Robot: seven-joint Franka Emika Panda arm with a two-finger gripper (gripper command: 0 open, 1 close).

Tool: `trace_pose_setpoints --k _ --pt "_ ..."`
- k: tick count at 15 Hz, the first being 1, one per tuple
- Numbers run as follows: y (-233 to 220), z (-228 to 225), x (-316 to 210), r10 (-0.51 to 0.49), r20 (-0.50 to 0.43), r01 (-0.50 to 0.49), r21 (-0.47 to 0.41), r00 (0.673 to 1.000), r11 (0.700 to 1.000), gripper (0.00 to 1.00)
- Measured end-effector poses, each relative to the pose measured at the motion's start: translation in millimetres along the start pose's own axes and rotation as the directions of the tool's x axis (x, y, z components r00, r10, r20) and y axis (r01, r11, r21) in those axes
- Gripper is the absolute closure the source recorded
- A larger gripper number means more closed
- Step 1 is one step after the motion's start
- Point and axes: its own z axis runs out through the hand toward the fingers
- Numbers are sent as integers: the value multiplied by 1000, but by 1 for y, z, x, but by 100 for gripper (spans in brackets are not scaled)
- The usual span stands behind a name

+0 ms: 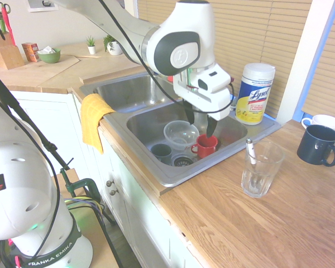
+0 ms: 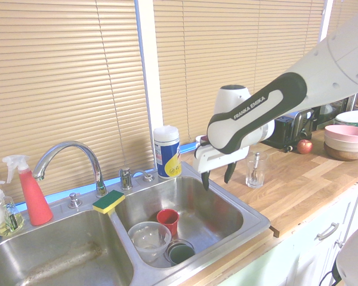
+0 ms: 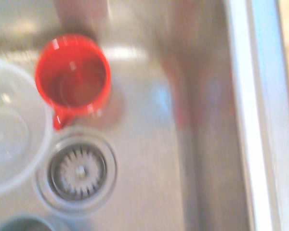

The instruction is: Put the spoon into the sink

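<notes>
The spoon [image 1: 250, 148] stands handle-up in a clear tumbler [image 1: 261, 168] on the wooden counter, just right of the sink [image 1: 156, 177]. In the second exterior view the spoon [image 2: 256, 159] pokes out of the same tumbler [image 2: 255, 173] behind the arm. My gripper [image 1: 201, 121] hangs open and empty over the right basin, above a red cup [image 1: 205, 145], well short of the tumbler. From the other side the gripper [image 2: 217, 176] hovers above the basin floor near the sink's rim [image 2: 256, 223]. The wrist view shows the red cup [image 3: 73, 77] and the drain [image 3: 79, 169].
In the right basin sit a clear bowl [image 1: 180, 134] and a dark cup [image 1: 161, 152]. A Lysol canister [image 1: 255, 92] stands behind the sink, and a yellow cloth [image 1: 94, 120] hangs over its front. A navy mug [image 1: 317, 145], a sponge [image 2: 108, 201] and the faucet [image 2: 65, 156] are nearby.
</notes>
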Motion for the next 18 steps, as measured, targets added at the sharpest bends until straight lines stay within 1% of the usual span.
trace_pose_setpoints --k 4,9,10,12,15,18 --pt "4 -39 2 8 -18 -6 94 1000 996 0" --pt "26 -73 21 59 -39 -51 171 998 984 0" --pt "33 -76 29 53 -56 -42 190 997 981 0" --pt "52 -70 42 33 -123 -4 227 992 974 0" --pt "76 -51 44 -3 -198 57 269 980 961 0" --pt "82 -53 39 -56 -257 136 305 965 943 0"
